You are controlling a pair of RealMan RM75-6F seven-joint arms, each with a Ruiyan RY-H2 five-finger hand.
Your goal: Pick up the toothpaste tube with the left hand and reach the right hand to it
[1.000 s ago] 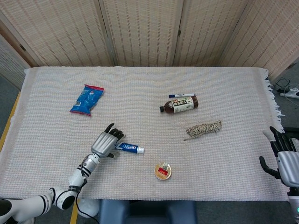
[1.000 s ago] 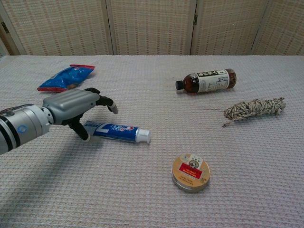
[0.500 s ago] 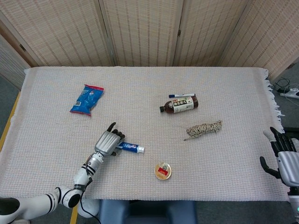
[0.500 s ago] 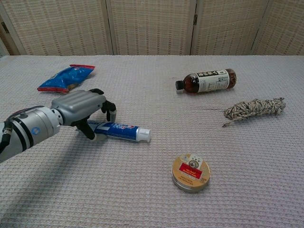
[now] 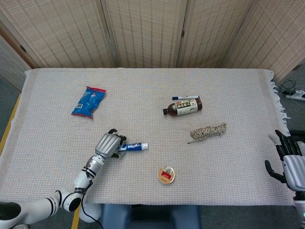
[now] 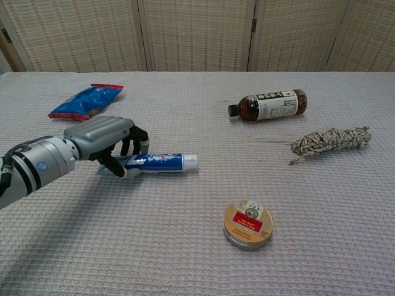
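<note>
The blue and white toothpaste tube point(image 5: 135, 147) point(image 6: 162, 162) lies level, white cap pointing right, low at the left of the table. My left hand point(image 5: 108, 145) point(image 6: 105, 139) grips its flat back end, fingers curled over the top and thumb underneath. I cannot tell whether the tube rests on the cloth or hangs just above it. My right hand point(image 5: 289, 162) stays at the table's right edge, fingers spread and holding nothing; only the head view shows it.
A round tin point(image 5: 166, 174) point(image 6: 247, 223) lies nearer me than the tube, a little to the right of its cap. Farther back are a dark bottle point(image 5: 183, 106) point(image 6: 269, 105) with a marker pen point(image 5: 185, 97) behind it, a rope bundle point(image 5: 208, 131) point(image 6: 331, 140), and a blue snack bag point(image 5: 88, 101) point(image 6: 84, 101) at the left.
My left hand's fingers have closed around the tube's back end. The tube has swung from slanting down-right to level, its cap end shifting up a little. The right hand has not moved.
</note>
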